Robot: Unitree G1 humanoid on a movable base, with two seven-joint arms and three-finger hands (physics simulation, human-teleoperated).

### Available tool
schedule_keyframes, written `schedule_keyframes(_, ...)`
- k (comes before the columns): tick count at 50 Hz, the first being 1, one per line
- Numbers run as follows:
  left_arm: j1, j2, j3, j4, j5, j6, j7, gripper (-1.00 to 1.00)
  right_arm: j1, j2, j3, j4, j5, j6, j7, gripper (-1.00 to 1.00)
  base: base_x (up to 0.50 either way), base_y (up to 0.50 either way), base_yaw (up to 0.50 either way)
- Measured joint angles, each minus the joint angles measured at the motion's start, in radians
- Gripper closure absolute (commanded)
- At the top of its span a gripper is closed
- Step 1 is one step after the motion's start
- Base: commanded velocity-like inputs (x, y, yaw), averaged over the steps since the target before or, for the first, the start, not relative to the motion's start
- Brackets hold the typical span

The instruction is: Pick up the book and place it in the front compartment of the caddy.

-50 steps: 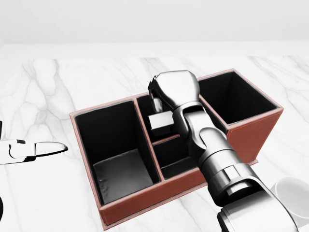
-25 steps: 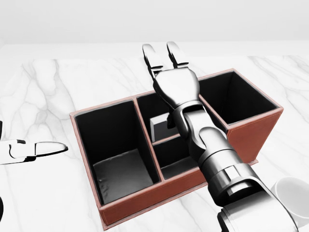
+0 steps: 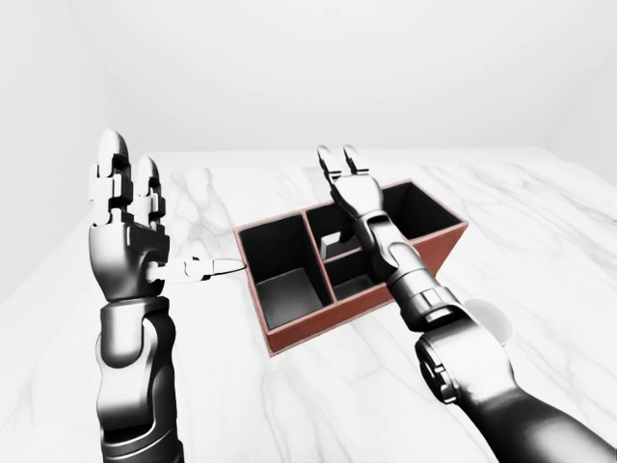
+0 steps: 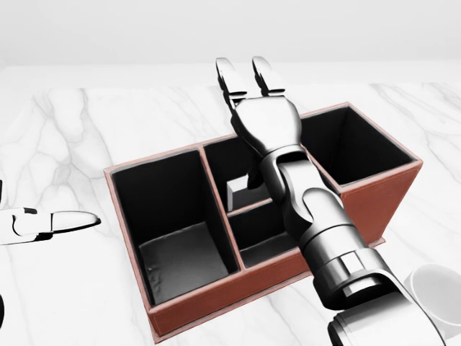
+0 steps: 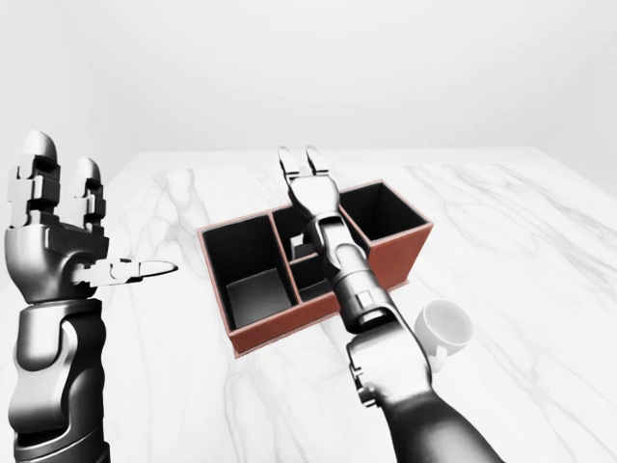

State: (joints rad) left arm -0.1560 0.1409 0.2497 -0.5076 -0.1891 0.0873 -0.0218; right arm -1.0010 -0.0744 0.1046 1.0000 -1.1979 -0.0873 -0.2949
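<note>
Right hand (image 4: 248, 83) above caddy (image 4: 180, 310), fingers spread and straight, gripping nothing. Book (image 4: 236, 194) stands in the middle section's upper compartment in head view, partly hidden by the right arm. Left hand (image 3: 125, 217) raised well left of caddy, fingers spread, empty. White cup (image 5: 442, 326) on bench (image 5: 540, 241), just right of caddy.

Place: bare simulated room | white marble tabletop (image 3: 540, 222) | blank pale walls | caddy (image 3: 424, 253), mug (image 5: 442, 326)
</note>
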Motion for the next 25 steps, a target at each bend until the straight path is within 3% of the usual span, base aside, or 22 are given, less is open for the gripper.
schedule_keyframes(25, 0.002, 0.0, -0.002, 0.005, 0.003, 0.0, 0.0, -1.0, 0.158, 0.011, -0.043, -0.516, 0.179, 0.0, 0.312, -1.0, 0.0, 0.0, 0.0)
